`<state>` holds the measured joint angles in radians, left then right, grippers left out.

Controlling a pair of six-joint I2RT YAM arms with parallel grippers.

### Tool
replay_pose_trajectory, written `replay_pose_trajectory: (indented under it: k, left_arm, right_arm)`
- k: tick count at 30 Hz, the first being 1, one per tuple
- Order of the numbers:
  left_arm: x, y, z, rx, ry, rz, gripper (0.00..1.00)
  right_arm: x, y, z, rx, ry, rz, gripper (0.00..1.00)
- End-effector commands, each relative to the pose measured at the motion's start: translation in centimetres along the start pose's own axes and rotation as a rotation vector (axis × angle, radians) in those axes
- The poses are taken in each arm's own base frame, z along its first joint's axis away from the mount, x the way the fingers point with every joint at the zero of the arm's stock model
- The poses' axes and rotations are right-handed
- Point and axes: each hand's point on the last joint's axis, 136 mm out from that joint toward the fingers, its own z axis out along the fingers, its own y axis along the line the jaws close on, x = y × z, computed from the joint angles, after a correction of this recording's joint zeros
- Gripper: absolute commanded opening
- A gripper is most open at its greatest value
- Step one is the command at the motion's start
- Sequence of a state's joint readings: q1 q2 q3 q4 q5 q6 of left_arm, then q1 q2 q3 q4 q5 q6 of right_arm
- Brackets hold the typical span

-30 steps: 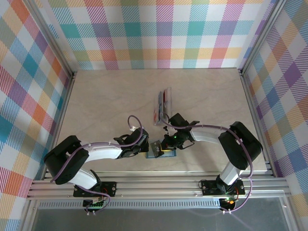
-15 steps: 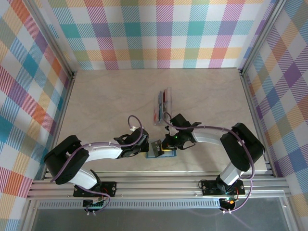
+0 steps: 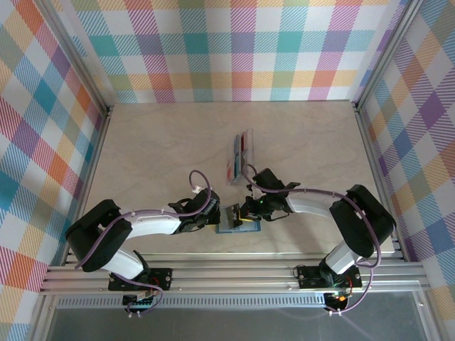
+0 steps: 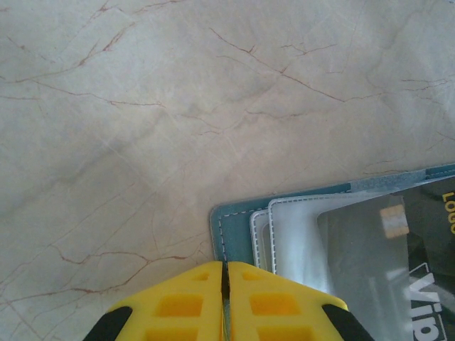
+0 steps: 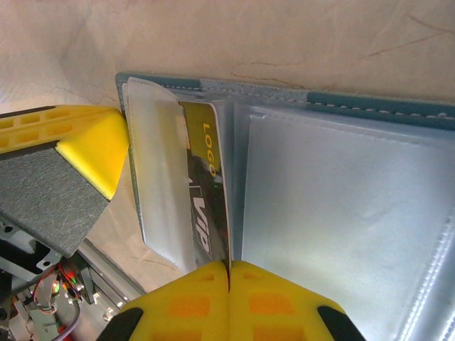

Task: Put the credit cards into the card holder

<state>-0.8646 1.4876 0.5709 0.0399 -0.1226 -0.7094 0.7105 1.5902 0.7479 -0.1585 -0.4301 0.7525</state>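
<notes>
The table (image 3: 156, 156) carried the opened card holder (image 4: 231, 227) at its near middle, the left gripper (image 4: 225, 266) clamped on its edge. The right gripper (image 5: 229, 264) pinched 1 yellow-black card (image 5: 210, 192), seemingly half-sleeved. Other credit cards (image 3: 239, 158) lay behind, unloaded.

Left arm lies folded low, forearm stretched toward three o'clock, left gripper (image 3: 228, 215) with its yellow fingers (image 4: 185, 305) pressed flat together. Right arm elbows out at four o'clock, forearm pointing to nine, right gripper (image 3: 247, 212) nipped tight on the yellow-black credit card (image 5: 206, 185), tips just beside the left's
</notes>
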Motion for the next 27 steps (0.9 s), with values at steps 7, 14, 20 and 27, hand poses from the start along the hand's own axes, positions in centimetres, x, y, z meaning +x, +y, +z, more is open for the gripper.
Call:
replay_pose_trajectory:
  k: [7,14,20,27]
  left_arm:
    - [4.5,1.3,1.1,-0.012,0.157,0.037,0.09]
    - [4.6,1.1,1.2,-0.004,0.160,0.038,0.09]
    - [4.7,0.8,1.3,0.002,0.163,0.036,0.09]
    - [4.5,1.0,1.2,-0.008,0.153,0.042,0.09]
  right_arm:
    - [-0.5,0.6,1.2,0.022,-0.013,0.003,0.00]
    - [-0.5,1.9,2.1,0.010,-0.006,-0.027,0.00]
    - [-0.5,2.6,2.8,0.008,-0.006,-0.061,0.00]
    - [-0.1,1.9,1.0,0.108,-0.014,-0.131,0.21]
